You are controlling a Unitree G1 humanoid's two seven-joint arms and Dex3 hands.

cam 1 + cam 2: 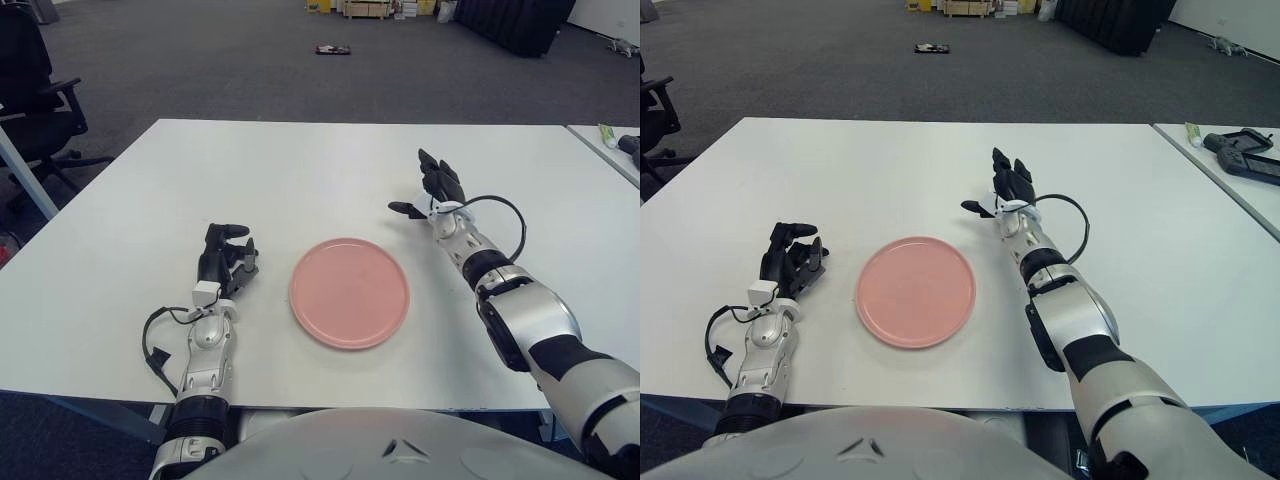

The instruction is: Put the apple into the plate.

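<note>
The right robot hand (432, 192) is raised over the far right part of the surface (300, 170), with its back turned toward the camera. It is wide open, but whether it holds something cannot be told from either view. No apple is seen in or beside this robot hand, nor anywhere on the surface. It may be hidden behind the palm, but that cannot be confirmed.

The plate (349, 292) lies to the left of the right robot hand and nearer the robot's body, apart from it. Nothing is held in the plate; its pink face is bare. Further left, beyond the plate, the left robot hand (226, 258) is seen with its fingers curled and nothing in them.

The task is judged as not yet done, since the apple has not been set in the plate. If the apple is indeed carried, a move leftward and toward the robot over the plate, followed by a release, is what remains.
</note>
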